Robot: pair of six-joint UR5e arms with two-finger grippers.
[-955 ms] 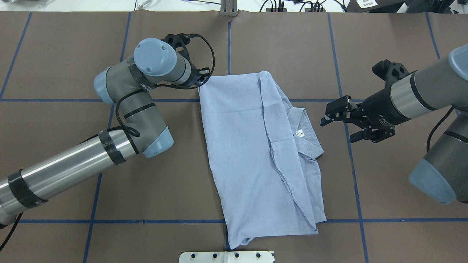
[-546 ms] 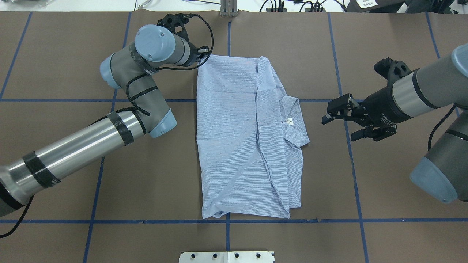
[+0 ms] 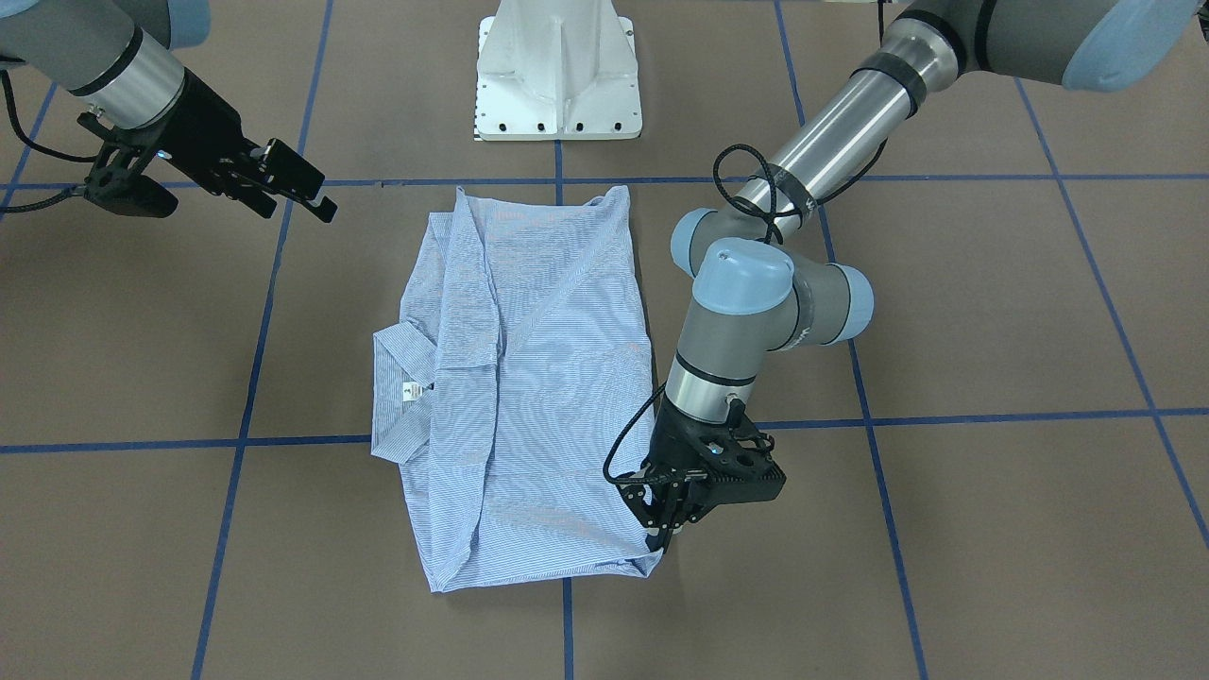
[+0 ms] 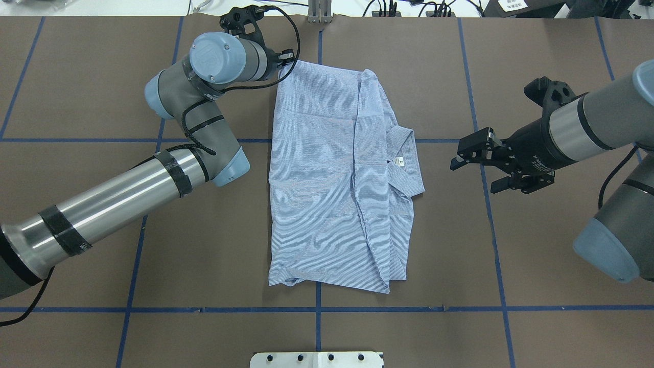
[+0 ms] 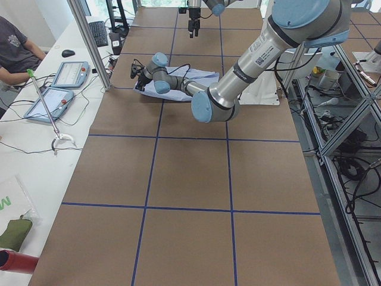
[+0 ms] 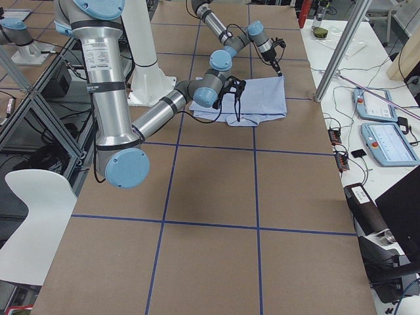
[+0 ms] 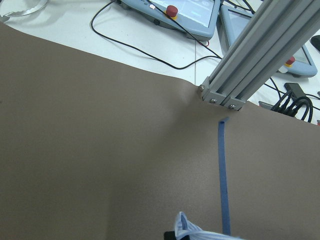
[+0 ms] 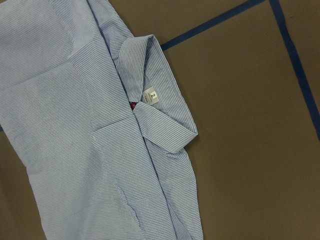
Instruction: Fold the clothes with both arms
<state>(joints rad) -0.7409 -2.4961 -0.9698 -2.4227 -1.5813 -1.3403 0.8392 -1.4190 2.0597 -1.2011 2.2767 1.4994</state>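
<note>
Brown paper tabletop (image 4: pixel 76 76) with a blue tape grid. Folded lengthwise, the shirt (image 4: pixel 327 179) lies flat at centre of the overhead view, with its collar (image 4: pixel 406 158) sticking out on the right and the neck label (image 4: pixel 401 162) showing. At the cloth's upper-left corner in that view, the left gripper (image 3: pixel 664 534) has its fingers clamped on the fabric. At frame right, the right gripper (image 4: pixel 472 177) hovers with fingers spread, near the collar but apart from it.
</note>
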